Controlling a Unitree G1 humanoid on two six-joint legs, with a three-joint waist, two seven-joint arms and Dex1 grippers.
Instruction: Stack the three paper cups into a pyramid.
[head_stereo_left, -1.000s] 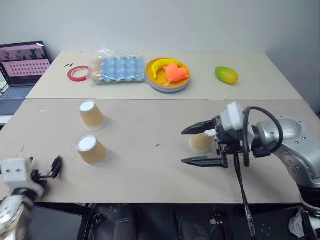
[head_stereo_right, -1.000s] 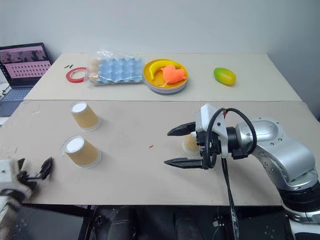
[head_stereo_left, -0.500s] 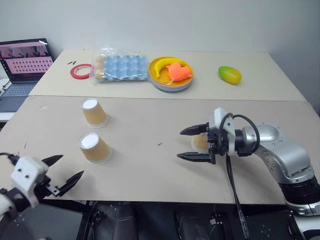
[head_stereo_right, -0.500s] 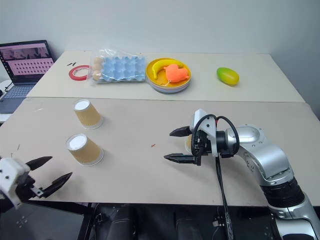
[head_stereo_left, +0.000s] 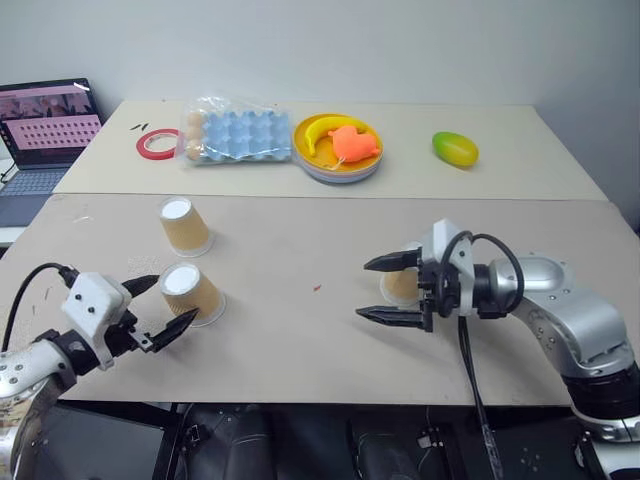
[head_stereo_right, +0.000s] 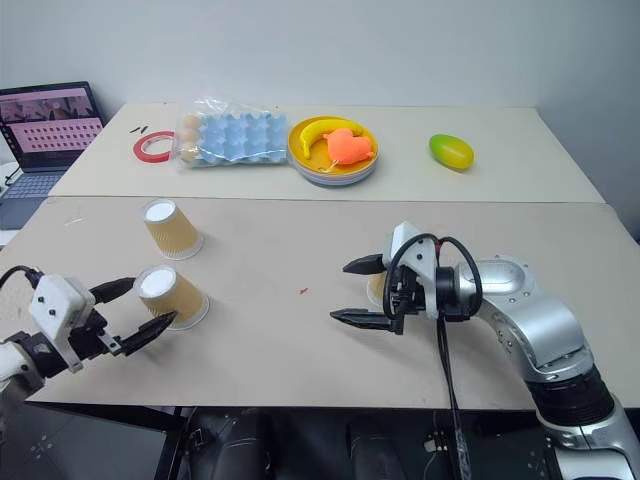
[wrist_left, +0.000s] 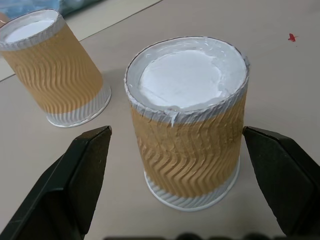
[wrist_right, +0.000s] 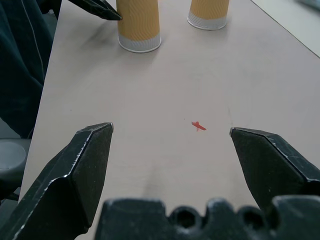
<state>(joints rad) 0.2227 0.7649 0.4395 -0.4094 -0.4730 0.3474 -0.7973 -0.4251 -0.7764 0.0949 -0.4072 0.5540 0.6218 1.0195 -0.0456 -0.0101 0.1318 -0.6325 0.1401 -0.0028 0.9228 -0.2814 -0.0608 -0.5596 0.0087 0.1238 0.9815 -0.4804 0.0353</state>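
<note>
**A:** What lies nearest the robot?

**B:** Its two arms, low over a beige table (head_stereo_left: 300, 360). The left gripper (head_stereo_left: 160, 307) has its black fingers spread wide, one to each side of the nearest paper cup (head_stereo_left: 190, 291). They frame the cup without touching it. My judgement is that this lines up a grasp.

**A:** How does that cup stand?

**B:** Upside down, white base up and rim on the table. Standing that way, it gives a flat top to stack on.

**A:** And the right arm?

**B:** The right gripper (head_stereo_left: 398, 290) points across the table toward the left side, fingers also wide apart and holding nothing. A second cup (head_stereo_left: 402, 285) sits just behind it, partly hidden by the fingers. Whether they touch it I cannot tell.

**A:** Where is the third cup?

**B:** A little farther back on the left, the third cup (head_stereo_left: 184, 226) also stands inverted, near the first but apart from it. No cups are stacked yet.

**A:** Anything beyond?

**B:** On a farther table are a red tape roll (head_stereo_left: 156, 144), a blue egg tray (head_stereo_left: 240, 135) in clear wrap, a yellow plate (head_stereo_left: 310, 160) of toy food and a mango (head_stereo_left: 455, 149). A laptop (head_stereo_left: 40, 135) sits at far left.
</note>
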